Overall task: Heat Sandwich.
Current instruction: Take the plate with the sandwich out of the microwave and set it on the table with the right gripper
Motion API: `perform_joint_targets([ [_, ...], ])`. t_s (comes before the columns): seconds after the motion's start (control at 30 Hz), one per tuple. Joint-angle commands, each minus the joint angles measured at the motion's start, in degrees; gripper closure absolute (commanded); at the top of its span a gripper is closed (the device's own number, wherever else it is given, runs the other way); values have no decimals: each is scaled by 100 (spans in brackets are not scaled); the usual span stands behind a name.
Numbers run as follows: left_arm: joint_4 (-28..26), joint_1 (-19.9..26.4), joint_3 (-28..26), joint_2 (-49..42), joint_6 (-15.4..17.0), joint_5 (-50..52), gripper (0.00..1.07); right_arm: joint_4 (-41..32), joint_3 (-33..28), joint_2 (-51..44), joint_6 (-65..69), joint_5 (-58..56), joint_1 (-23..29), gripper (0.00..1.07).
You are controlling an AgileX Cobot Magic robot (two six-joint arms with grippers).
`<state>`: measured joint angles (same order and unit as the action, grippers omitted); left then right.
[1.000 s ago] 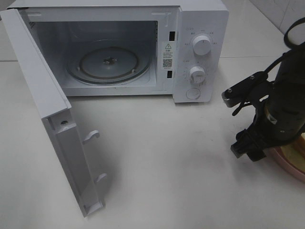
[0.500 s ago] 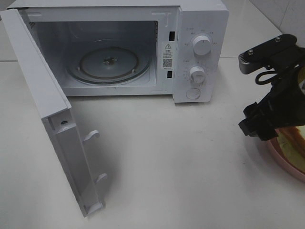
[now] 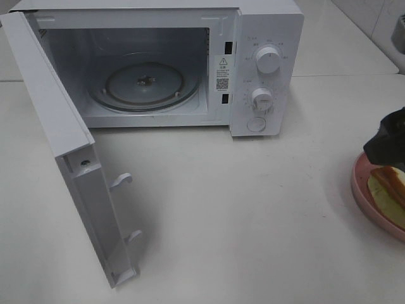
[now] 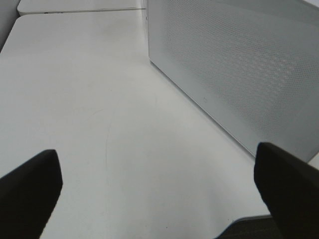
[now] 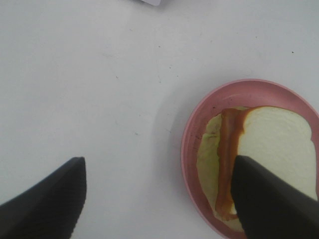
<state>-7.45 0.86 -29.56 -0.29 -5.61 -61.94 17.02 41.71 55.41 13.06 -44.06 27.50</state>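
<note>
The sandwich (image 5: 274, 139), white bread over a brown filling and a yellow-green layer, lies on a round pink plate (image 5: 187, 144). In the exterior high view the sandwich (image 3: 387, 189) and plate (image 3: 359, 183) sit at the right edge of the table. My right gripper (image 5: 159, 199) is open and empty above them, with one finger (image 5: 271, 199) over the sandwich and the other over bare table. A dark part of the right arm (image 3: 387, 144) shows just behind the plate. My left gripper (image 4: 159, 199) is open and empty above the table, beside the microwave door (image 4: 239, 64).
The white microwave (image 3: 266, 25) stands at the back. Its door (image 3: 50, 107) is swung wide open to the left. The glass turntable (image 3: 144, 85) inside carries nothing. Two knobs (image 3: 268, 60) are on its right panel. The white table (image 3: 240, 209) lies between microwave and plate.
My right arm has moved right and up, mostly out of the exterior high view, uncovering the plate and sandwich. The microwave and its door have not moved.
</note>
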Motion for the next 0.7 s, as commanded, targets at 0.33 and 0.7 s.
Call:
perform_joint_targets([
  [0.33, -40, 17, 6, -46, 40, 57, 6, -716, -6, -1415, -808, -894, -6, 31],
  [0.7, -40, 17, 6, -46, 40, 57, 6, -716, -17, -2779, -871, -1438, -17, 31],
])
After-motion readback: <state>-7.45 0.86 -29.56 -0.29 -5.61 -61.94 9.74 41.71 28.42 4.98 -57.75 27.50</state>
